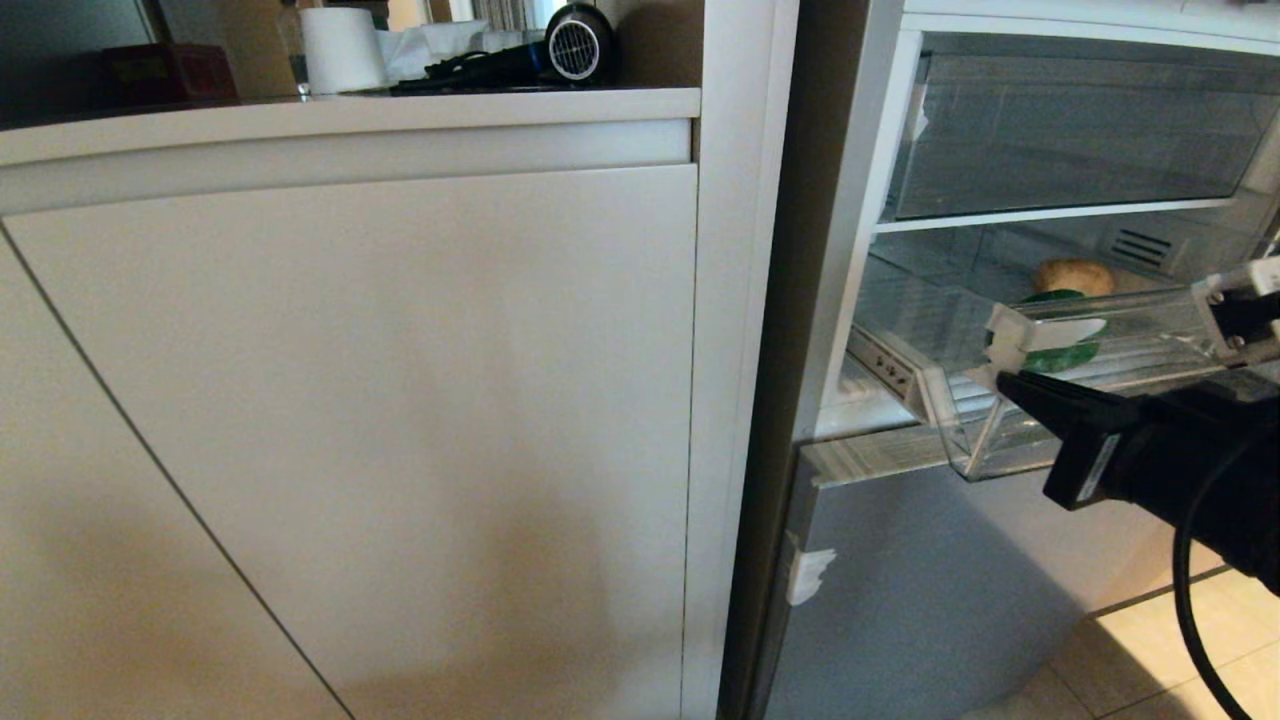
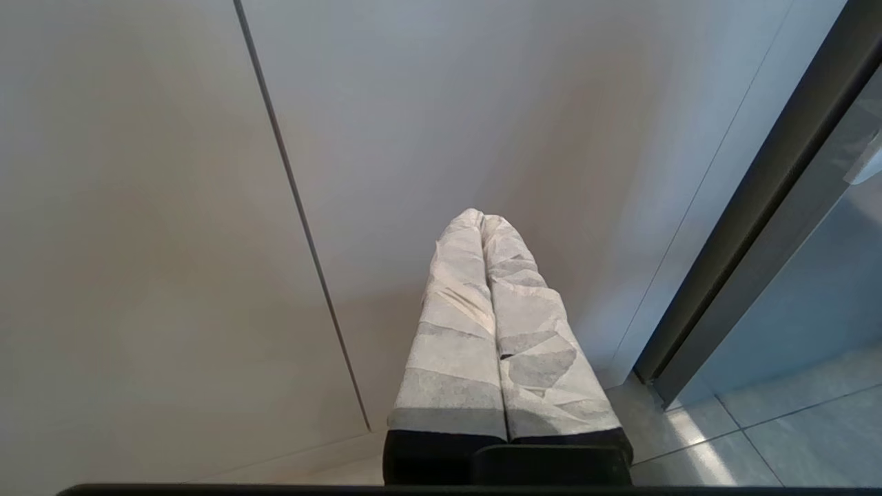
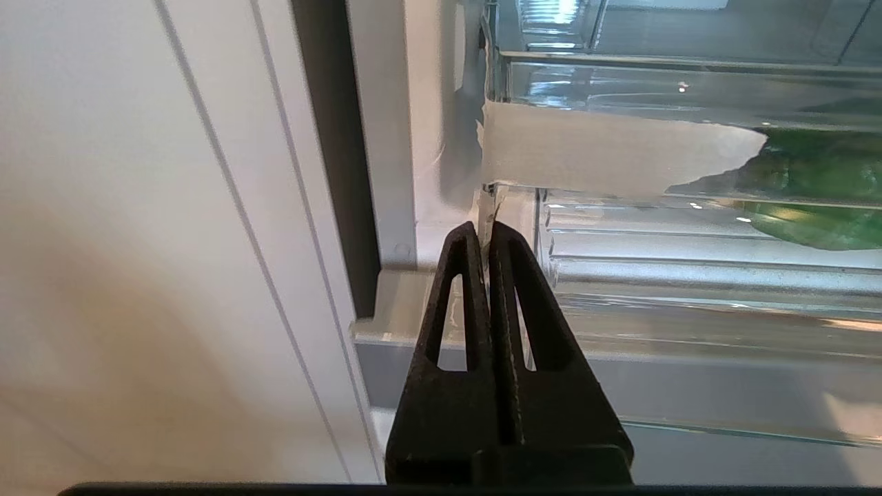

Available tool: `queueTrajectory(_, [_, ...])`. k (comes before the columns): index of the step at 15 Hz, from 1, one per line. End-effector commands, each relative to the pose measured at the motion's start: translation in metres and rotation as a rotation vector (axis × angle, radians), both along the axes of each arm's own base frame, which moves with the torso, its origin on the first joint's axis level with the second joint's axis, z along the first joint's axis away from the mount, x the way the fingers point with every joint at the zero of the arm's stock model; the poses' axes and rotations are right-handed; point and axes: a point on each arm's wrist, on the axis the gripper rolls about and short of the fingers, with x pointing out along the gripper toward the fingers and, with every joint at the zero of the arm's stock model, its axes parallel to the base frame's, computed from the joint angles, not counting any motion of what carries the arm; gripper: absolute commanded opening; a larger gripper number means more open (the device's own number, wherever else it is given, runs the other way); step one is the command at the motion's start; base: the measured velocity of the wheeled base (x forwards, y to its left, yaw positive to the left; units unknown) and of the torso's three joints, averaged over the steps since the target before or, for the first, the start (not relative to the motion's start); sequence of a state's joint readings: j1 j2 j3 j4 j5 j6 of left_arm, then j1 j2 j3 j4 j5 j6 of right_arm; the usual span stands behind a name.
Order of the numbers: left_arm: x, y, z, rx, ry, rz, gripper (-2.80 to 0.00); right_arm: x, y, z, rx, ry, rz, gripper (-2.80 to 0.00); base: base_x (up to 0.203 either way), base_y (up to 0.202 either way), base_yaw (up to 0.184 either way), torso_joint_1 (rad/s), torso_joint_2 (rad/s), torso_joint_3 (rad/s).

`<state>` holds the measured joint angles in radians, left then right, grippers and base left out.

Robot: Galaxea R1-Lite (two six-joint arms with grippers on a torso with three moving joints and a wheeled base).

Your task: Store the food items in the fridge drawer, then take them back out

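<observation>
Right arm: reaches in from the right of the head view, low and nearly level, its black forearm trailing a black cable, the wrist pointing left toward the fridge.
Right gripper (image 3: pixel 484 231): the two black fingers are pinching the thin plastic edge of the drawer's front wall between them; their tips sit at the near left corner of the fridge drawer (image 1: pixel 960 420), just under a strip of white tape (image 3: pixel 606 155) on the clear front wall.
Left gripper (image 2: pixel 482 219): parked low beside the white cabinet door (image 2: pixel 172 207), its tape-wrapped fingers closed against each other, holding nothing.
Fridge drawer: pulled out toward the robot, above the blue-grey lower panel (image 1: pixel 900 600).
Green bell pepper (image 1: pixel 1062 352): lies inside the clear bin, behind the taped front wall.
Tan-brown lump (image 1: pixel 1075 277): also in the bin, farther back than the pepper.
</observation>
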<state>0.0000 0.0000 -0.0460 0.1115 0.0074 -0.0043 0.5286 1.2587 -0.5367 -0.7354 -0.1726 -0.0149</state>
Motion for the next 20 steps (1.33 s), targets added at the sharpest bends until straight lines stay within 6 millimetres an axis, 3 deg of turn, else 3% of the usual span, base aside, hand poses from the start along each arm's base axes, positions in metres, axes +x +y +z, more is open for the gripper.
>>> queueTrajectory(1, [0.000, 0.000, 0.000, 0.000, 0.000, 0.001, -2.80, -0.020, -0.006, 0.009, 0.023, -0.036, 0.028, -2.80, 0.000, 0.000, 0.000, 0.000, 0.00, 0.000])
queueTrajectory(2, [0.000, 0.000, 0.000, 0.000, 0.000, 0.000, -2.80, -0.023, -0.008, 0.009, 0.025, -0.039, 0.025, -2.80, 0.000, 0.000, 0.000, 0.000, 0.00, 0.000])
queueTrajectory(3, [0.000, 0.000, 0.000, 0.000, 0.000, 0.000, -2.80, -0.025, -0.009, 0.009, 0.026, -0.038, 0.020, -0.28, 0.000, 0.000, 0.000, 0.000, 0.00, 0.000])
queueTrajectory(4, [0.000, 0.000, 0.000, 0.000, 0.000, 0.000, -2.80, -0.026, -0.010, 0.007, 0.022, -0.031, 0.018, 0.00, 0.000, 0.000, 0.000, 0.000, 0.00, 0.000])
queueTrajectory(10, [0.000, 0.000, 0.000, 0.000, 0.000, 0.000, -2.80, -0.047, -0.023, 0.002, -0.003, 0.012, 0.014, 0.00, 0.000, 0.000, 0.000, 0.000, 0.00, 0.000])
queueTrajectory(17, [0.000, 0.000, 0.000, 0.000, 0.000, 0.001, -2.80, -0.111, -0.064, -0.001, -0.017, 0.041, -0.011, 0.00, 0.000, 0.000, 0.000, 0.000, 0.00, 0.000])
queueTrajectory(18, [0.000, 0.000, 0.000, 0.000, 0.000, 0.000, -2.80, -0.117, -0.068, -0.003, -0.023, 0.050, -0.011, -2.80, 0.000, 0.000, 0.000, 0.000, 0.00, 0.000])
queueTrajectory(20, [0.000, 0.000, 0.000, 0.000, 0.000, 0.000, -2.80, -0.129, -0.075, 0.001, -0.006, 0.022, -0.014, -2.80, 0.000, 0.000, 0.000, 0.000, 0.00, 0.000])
